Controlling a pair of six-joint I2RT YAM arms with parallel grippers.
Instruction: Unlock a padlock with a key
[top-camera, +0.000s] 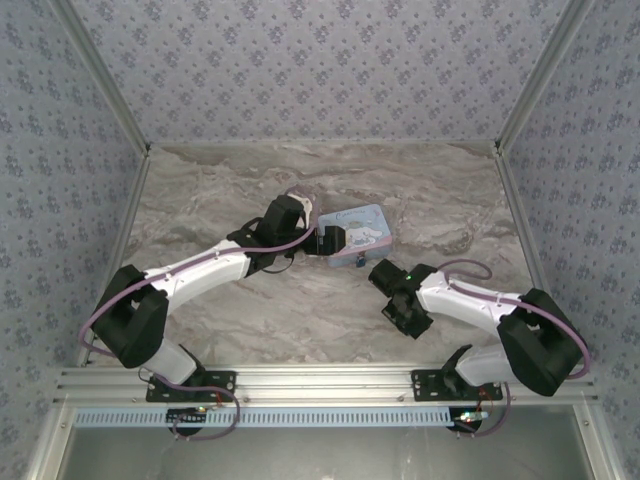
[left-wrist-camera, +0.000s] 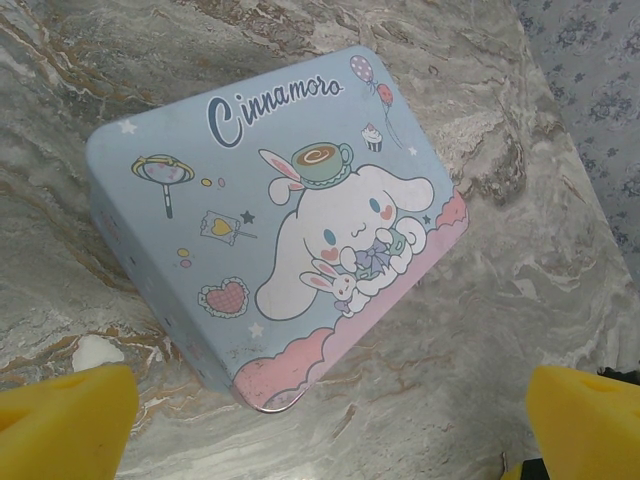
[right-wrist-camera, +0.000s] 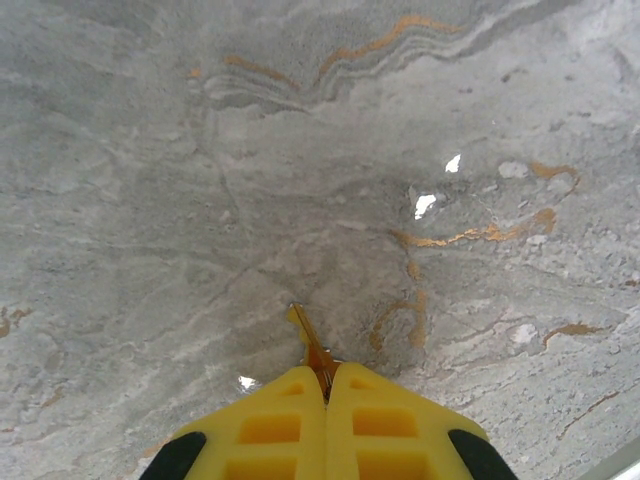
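Observation:
In the right wrist view a small thin brass-coloured key (right-wrist-camera: 311, 346) sticks out forward from between the yellow fingertips of my right gripper (right-wrist-camera: 326, 378), which is shut on its head, with the tip just above the marble. In the top view my right gripper (top-camera: 407, 316) hangs over the table's near right part. My left gripper (left-wrist-camera: 330, 415) stands open, its yellow fingers (left-wrist-camera: 70, 425) wide apart with only marble between them, just short of the near corner of the light-blue cartoon tin (left-wrist-camera: 280, 220). The padlock is at the tin's front edge.
The tin (top-camera: 366, 226) lies closed on the marble table (top-camera: 450, 200) at mid-centre, with the padlock at its front edge. Patterned walls close off the back and both sides. Open marble lies behind the tin and between the arms.

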